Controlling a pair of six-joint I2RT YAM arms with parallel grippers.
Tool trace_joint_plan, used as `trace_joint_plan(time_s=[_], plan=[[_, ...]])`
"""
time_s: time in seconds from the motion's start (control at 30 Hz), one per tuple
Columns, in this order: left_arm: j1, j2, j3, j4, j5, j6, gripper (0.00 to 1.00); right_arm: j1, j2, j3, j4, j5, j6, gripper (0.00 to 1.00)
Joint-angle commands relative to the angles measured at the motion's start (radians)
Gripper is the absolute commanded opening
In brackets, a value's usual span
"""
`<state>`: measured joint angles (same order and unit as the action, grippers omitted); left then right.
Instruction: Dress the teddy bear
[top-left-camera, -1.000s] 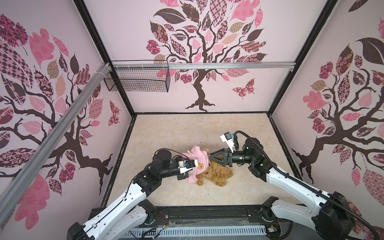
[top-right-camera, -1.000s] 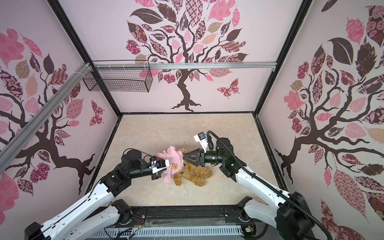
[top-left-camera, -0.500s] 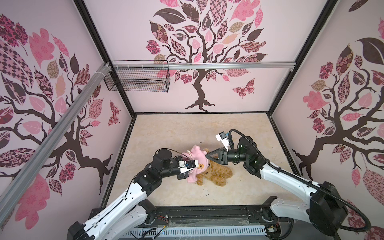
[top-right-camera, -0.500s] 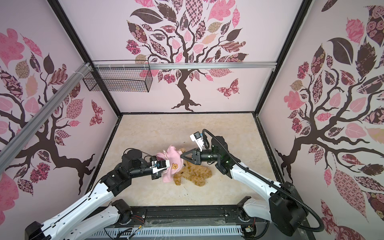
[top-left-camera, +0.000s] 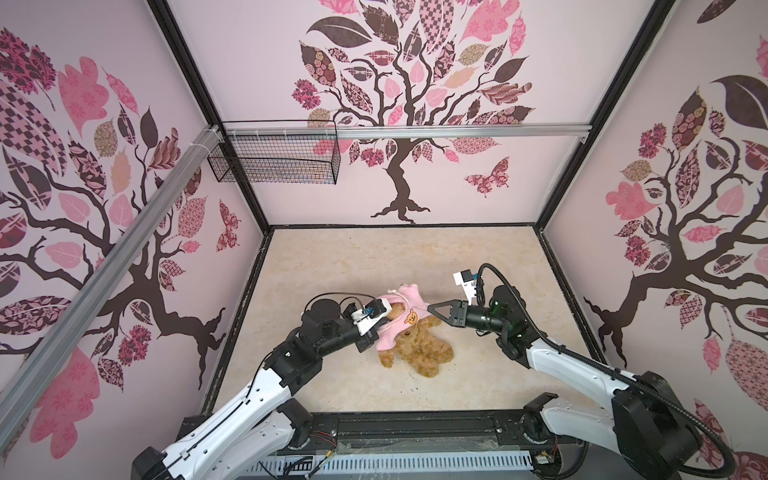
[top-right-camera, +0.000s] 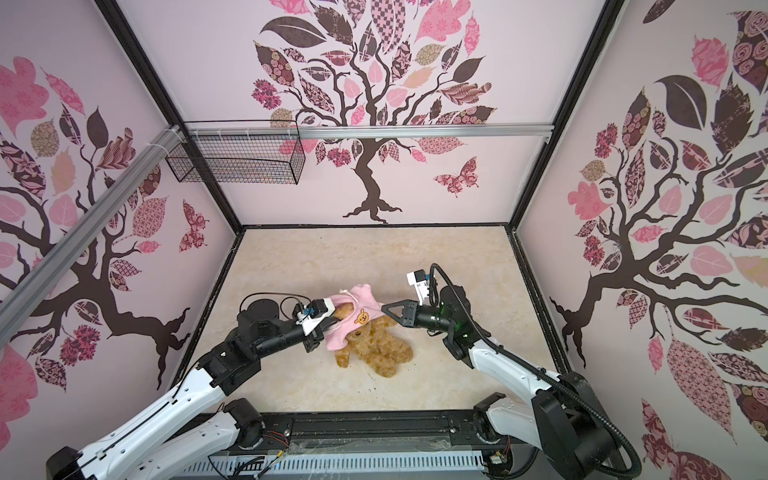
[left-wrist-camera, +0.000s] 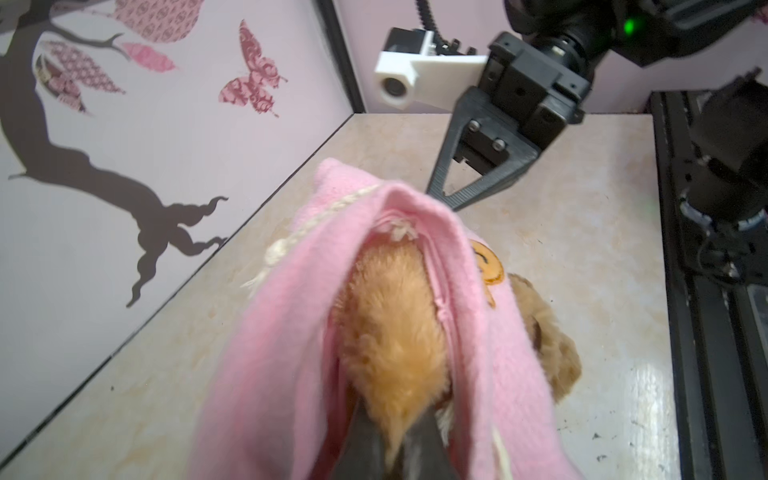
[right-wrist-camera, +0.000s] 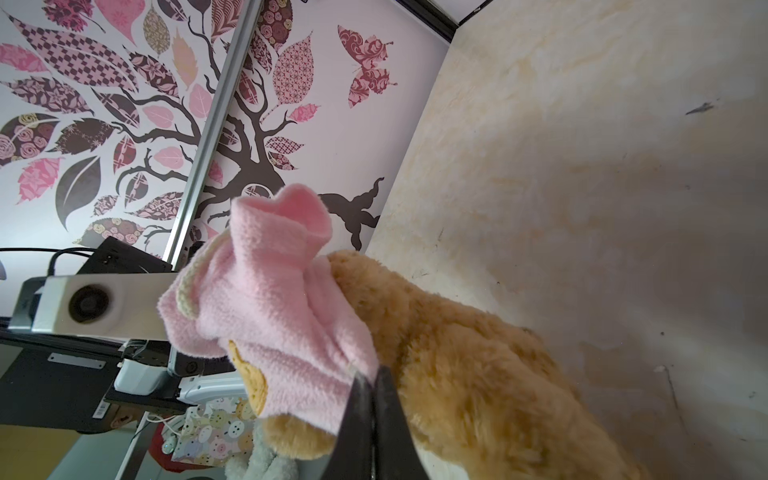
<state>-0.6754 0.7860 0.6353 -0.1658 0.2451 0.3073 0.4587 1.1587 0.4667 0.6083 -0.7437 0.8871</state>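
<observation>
The golden-brown teddy bear (top-left-camera: 419, 349) (top-right-camera: 379, 353) hangs from my left gripper over the beige floor with a small pink shirt (top-left-camera: 405, 309) (top-right-camera: 353, 311) bunched over its head and upper body. My left gripper (left-wrist-camera: 395, 451) reaches up inside the shirt (left-wrist-camera: 498, 353) and is shut on a tuft of the bear's fur (left-wrist-camera: 395, 324); in both top views its fingers are hidden under the cloth. My right gripper (top-left-camera: 430, 308) (top-right-camera: 384, 309) (right-wrist-camera: 372, 378) comes in from the right and is shut on the shirt's edge (right-wrist-camera: 270, 299), right beside the bear (right-wrist-camera: 478, 374).
A wire basket (top-left-camera: 274, 160) hangs from the aluminium rail (top-left-camera: 457, 132) on the back wall. Patterned walls close in three sides, and a black frame bar (top-left-camera: 415, 428) runs along the front edge. Bare beige floor (top-left-camera: 374, 257) lies behind the bear.
My right gripper went from open to shut, closing on the shirt's edge after moving in to the left, then drew back to the right with it. The left arm has moved a little.
</observation>
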Motion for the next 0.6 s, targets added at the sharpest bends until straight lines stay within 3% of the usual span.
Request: trace_joint_plan(time_s=[0.0, 0.23, 0.37, 0.57], plan=[[0.017, -0.076, -0.043, 0.097, -0.178, -0.235, 0.0, -0.041, -0.014, -0.049, 0.029, 0.171, 0.06, 0.0], [0.021, -0.114, -0.111, 0.26, -0.147, -0.449, 0.0, -0.039, 0.08, -0.115, 0.061, 0.231, 0.065, 0.0], [0.072, -0.109, -0.159, 0.387, -0.14, -0.606, 0.0, -0.038, 0.147, -0.138, 0.093, 0.235, 0.06, 0.0], [0.024, 0.006, -0.089, 0.236, 0.05, -0.439, 0.0, 0.027, 0.211, 0.018, 0.047, 0.164, -0.029, 0.0]])
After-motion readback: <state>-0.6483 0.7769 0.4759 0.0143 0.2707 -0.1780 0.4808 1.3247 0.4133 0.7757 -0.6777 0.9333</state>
